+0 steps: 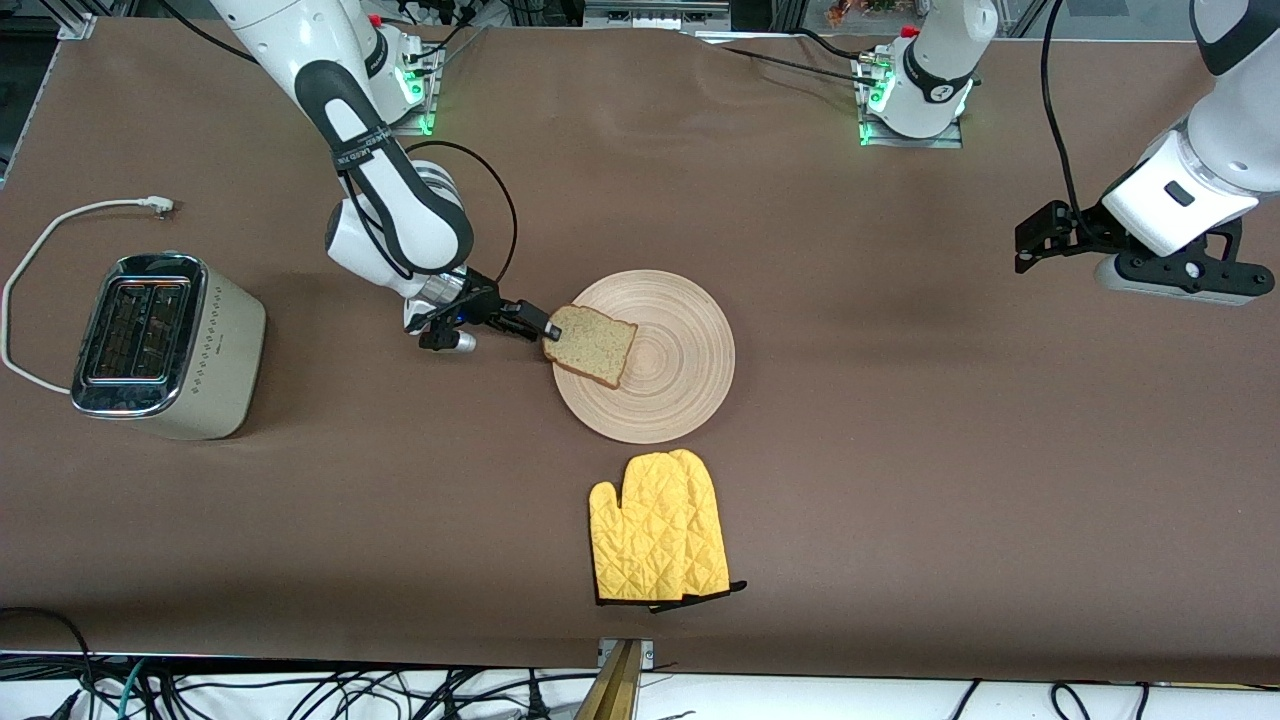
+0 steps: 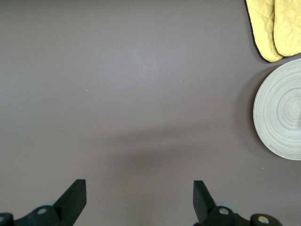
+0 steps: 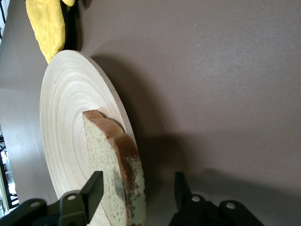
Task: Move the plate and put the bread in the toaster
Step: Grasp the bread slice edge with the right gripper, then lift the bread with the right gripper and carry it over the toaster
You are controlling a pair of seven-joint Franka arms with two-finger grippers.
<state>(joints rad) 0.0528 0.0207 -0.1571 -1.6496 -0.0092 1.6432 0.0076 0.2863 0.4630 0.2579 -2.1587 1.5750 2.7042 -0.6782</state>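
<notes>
The bread [image 1: 592,345] lies on the plate [image 1: 680,370] at the table's middle, its edge overhanging the rim toward the right arm's end. My right gripper [image 1: 548,330] is open with its fingers on either side of that overhanging edge. In the right wrist view the bread [image 3: 115,165] sits between the gripper's [image 3: 138,190] fingers, with a gap at one finger, and the plate [image 3: 66,117] lies under it. The toaster [image 1: 165,345] stands at the right arm's end, slots up. My left gripper [image 1: 1022,250] waits open and empty [image 2: 139,197] over bare table at the left arm's end.
A yellow oven mitt [image 1: 660,530] lies nearer the front camera than the plate; it also shows in the left wrist view [image 2: 275,28] beside the plate [image 2: 282,110] and in the right wrist view [image 3: 47,26]. The toaster's white cord [image 1: 40,250] loops beside it.
</notes>
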